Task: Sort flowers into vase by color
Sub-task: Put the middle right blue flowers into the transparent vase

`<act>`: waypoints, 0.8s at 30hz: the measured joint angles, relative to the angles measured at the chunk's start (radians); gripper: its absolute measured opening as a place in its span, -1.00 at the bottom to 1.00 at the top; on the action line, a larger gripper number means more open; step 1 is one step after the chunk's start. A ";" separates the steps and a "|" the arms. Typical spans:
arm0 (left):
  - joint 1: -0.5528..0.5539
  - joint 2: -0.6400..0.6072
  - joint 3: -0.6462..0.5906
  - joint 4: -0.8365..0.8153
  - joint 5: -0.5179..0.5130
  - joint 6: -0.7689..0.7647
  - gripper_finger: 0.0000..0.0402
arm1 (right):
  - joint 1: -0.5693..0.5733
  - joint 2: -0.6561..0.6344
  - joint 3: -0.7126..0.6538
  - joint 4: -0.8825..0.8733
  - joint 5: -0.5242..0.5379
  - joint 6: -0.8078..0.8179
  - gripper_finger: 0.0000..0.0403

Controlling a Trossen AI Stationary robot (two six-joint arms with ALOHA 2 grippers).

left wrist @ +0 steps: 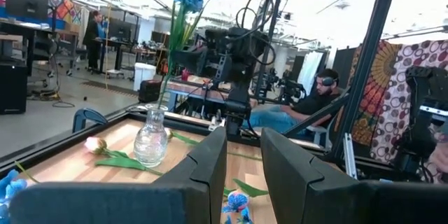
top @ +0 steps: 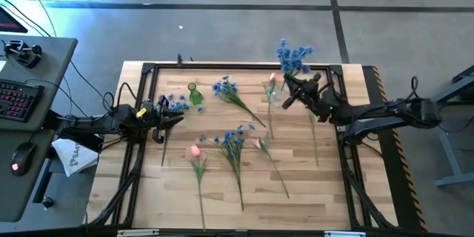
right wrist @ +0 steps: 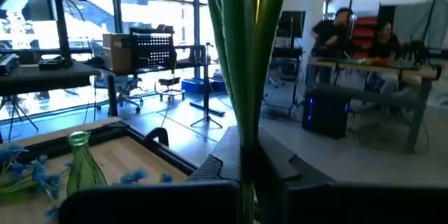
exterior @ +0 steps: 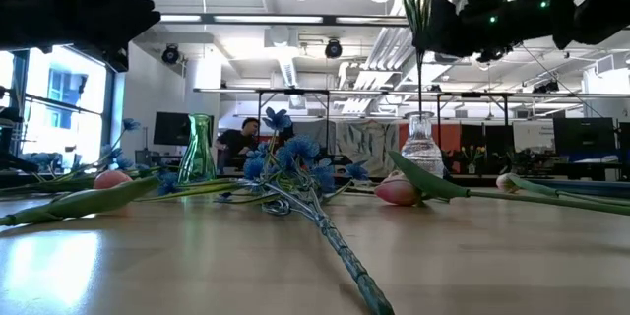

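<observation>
One thin green-stemmed artificial flower with a blue blossom cluster (top: 294, 55) is pinched in my right pincer (top: 290, 91), its stem tip hanging above the clear glass vase (exterior: 420, 149) below. Light and whippy, it should handle best gripped low on the stem. My left pincer (top: 167, 112) waits narrow beside the green glass vase (top: 195, 94); other flowers lie on the wooden tabletop (top: 311, 192).
</observation>
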 joint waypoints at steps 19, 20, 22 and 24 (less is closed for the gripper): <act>0.000 0.000 0.000 -0.017 -0.027 -0.034 -0.62 | -0.082 -0.078 0.248 -0.869 0.000 0.281 0.11; 0.000 0.000 0.004 -0.035 -0.046 -0.034 -0.62 | -0.082 -0.078 0.289 -0.966 -0.001 0.304 0.15; 0.000 0.003 0.024 -0.092 -0.088 -0.034 -0.62 | -0.082 -0.075 0.369 -1.146 -0.004 0.348 0.19; 0.000 0.014 0.052 -0.142 -0.129 -0.034 -0.62 | -0.082 -0.074 0.443 -1.293 -0.020 0.387 0.20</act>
